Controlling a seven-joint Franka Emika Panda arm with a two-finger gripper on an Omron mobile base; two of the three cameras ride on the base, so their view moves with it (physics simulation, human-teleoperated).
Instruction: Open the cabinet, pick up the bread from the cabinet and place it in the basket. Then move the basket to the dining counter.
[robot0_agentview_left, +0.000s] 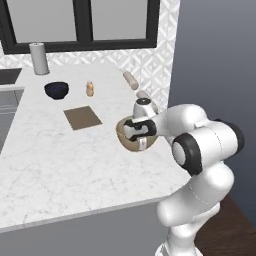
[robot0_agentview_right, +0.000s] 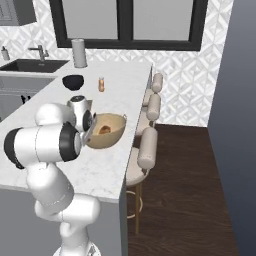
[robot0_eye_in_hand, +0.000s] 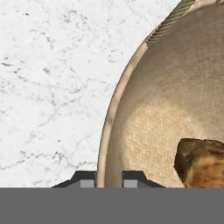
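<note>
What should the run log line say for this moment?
tool: shut on basket rim | bread: in basket | basket: over dining counter

On the marble counter (robot0_agentview_right: 112, 170): 1 tan basket (robot0_agentview_right: 112, 136) holding 1 piece of bread (robot0_eye_in_hand: 202, 162), 1 dark blue bowl (robot0_agentview_left: 56, 90), 1 small orange bottle (robot0_agentview_left: 90, 89), 1 grey cylinder (robot0_agentview_left: 39, 58) and 1 flat brown mat (robot0_agentview_left: 82, 117). Along the counter's side stand 3 stools (robot0_agentview_right: 146, 149). At the far left are 1 sink (robot0_agentview_right: 31, 65) with 1 faucet (robot0_agentview_right: 41, 51). Behind it all is 1 window (robot0_agentview_right: 129, 22) with 2 panes.
</note>
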